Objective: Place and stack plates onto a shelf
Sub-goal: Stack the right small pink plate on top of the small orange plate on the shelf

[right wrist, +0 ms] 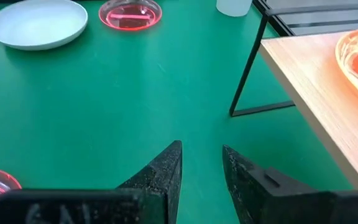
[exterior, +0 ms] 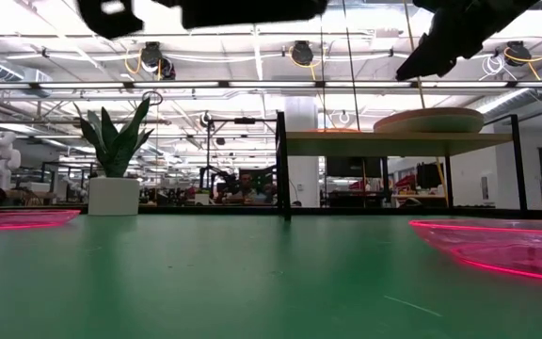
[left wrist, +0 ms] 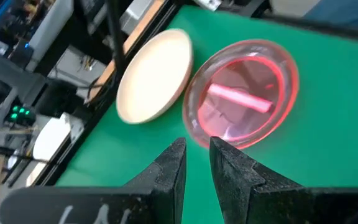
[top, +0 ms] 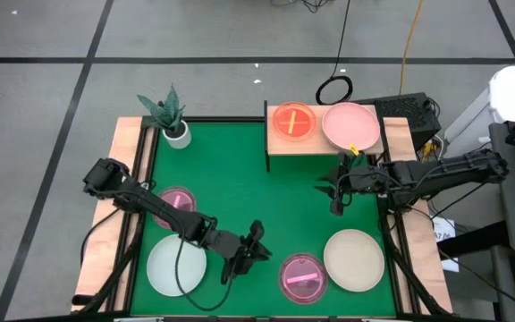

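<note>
While both arms are hovering over the green table (top: 240, 179), the shelf (top: 325, 143), a light-wood board on thin dark legs, is sitting at the far edge, carrying a pink plate (top: 350, 124) beside a see-through orange one (top: 294, 121). A beige plate (top: 354, 259), pale blue-green plate (top: 176, 266) and two magenta dishes (top: 303, 275) are lying on the table. Left gripper (top: 250, 251) beside the near magenta dish: fingers narrowly parted, empty. Right gripper (top: 336, 192) before the shelf: open, empty.

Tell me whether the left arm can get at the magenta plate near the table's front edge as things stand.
Probably yes. The left end effector hangs just beside the magenta plate, fingers slightly parted and aimed at it in the left wrist view, with only bare green table between. The beige plate lies beyond it, not in the path.
</note>
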You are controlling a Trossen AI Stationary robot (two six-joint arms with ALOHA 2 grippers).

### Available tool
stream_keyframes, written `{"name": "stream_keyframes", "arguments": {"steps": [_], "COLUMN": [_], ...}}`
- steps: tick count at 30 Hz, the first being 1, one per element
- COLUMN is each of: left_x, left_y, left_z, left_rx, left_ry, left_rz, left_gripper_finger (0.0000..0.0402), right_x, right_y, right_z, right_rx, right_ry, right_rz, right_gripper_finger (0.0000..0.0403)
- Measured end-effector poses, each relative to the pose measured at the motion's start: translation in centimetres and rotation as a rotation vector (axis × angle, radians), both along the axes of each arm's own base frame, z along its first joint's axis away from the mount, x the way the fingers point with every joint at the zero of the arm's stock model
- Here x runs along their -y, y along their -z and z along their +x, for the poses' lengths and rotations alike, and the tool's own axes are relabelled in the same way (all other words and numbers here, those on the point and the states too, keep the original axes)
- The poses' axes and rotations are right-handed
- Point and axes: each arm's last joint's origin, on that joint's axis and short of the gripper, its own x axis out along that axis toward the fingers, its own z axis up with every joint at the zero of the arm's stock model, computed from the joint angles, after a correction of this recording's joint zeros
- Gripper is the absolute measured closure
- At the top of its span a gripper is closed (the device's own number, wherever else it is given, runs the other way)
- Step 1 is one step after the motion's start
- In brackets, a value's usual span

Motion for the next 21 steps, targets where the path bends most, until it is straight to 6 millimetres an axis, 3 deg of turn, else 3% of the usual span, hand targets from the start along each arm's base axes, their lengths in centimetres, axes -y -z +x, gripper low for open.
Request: {"name": "stream_keyframes", "arguments": {"steps": [14,21], "left_x": [1.0,2.4], "left_y": [0.3,3.1], "left_z": [-0.6,0.3], "left_rx": [-0.055,-0.041], "left_ry": [0.037,0.128], "left_rz": [-0.067,-0.025], "left_gripper_finger": [0.0323,0.0318], "right_x": [-0.8,-0.8], "right_y": [-0.8,-0.7], "right_z": [0.4,0.5], "right_rx": [0.095,0.092], "right_ry": [-0.039,-0.041], "right_rz": [0.014,0.011], "right_gripper_finger": [0.0303,0.0303]}}
